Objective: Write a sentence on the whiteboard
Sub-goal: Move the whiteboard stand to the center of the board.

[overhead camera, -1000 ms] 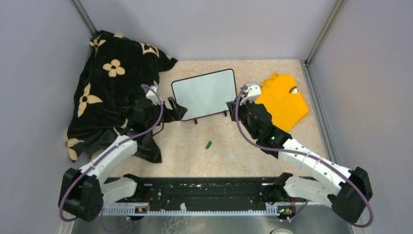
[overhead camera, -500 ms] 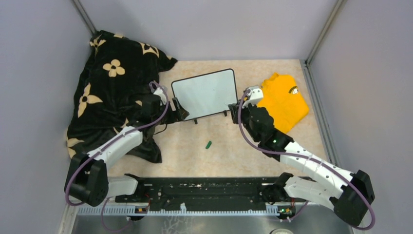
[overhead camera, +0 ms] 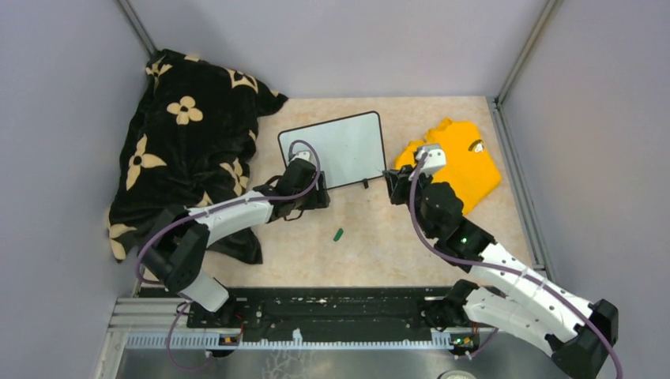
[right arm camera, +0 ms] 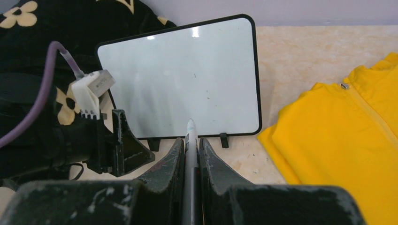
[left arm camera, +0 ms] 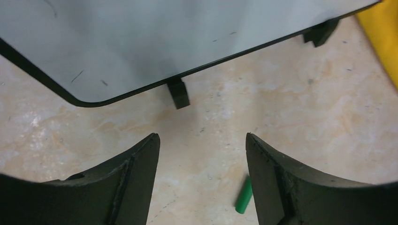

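Whiteboard point(overhead camera: 332, 150) stands blank on its feet between blanket point(overhead camera: 182, 142) and shirt point(overhead camera: 462, 162). Right gripper point(right arm camera: 191, 143) pinches a marker point(right arm camera: 190, 129), tip aimed at it, ready to write. Left gripper point(left arm camera: 201, 143), fingers spread and empty, sits by its lower edge, probably to steady it.

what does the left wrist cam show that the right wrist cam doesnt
Only the left wrist view shows the small green piece lying on the table near the open left gripper. Only the right wrist view shows the marker clamped in the right gripper with its tip toward the board, the black flowered cloth, and the board's whole face. Both show the whiteboard with no sentence on it, its black feet and the yellow garment.
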Motion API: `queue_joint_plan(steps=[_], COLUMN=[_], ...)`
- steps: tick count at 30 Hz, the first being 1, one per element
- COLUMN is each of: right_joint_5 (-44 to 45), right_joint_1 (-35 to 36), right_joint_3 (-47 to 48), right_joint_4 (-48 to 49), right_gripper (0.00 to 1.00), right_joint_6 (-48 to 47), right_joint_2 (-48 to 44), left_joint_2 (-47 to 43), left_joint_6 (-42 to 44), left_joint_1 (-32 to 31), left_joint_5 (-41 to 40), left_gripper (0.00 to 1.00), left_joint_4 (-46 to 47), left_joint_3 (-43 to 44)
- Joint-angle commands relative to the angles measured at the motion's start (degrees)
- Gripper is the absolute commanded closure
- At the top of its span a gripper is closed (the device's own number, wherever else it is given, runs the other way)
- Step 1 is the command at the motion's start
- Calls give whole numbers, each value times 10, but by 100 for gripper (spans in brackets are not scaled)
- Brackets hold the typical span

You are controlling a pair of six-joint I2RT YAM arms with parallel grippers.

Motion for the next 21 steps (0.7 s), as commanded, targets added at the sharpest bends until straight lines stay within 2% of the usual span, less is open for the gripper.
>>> queue_joint_plan(steps=[1, 10, 21], right_joint_5=[22, 32, 39], right_joint_1=[-1, -1, -1], right_joint_3=[8, 7, 5], right_joint_4=[-13, -21, -21], right_gripper=[100, 100, 100], right_joint_6=[6, 4, -5], right_joint_2=[-38, -56, -55], left_joint_2=[37, 108, 146], left_joint_6=[-46, -57, -50], left_joint_1=[3, -1, -3], left_joint_5=[-55, -84, -117], left_gripper=[28, 35, 48], left_joint_4=[-19, -16, -15], left_joint_3=[5, 42, 80])
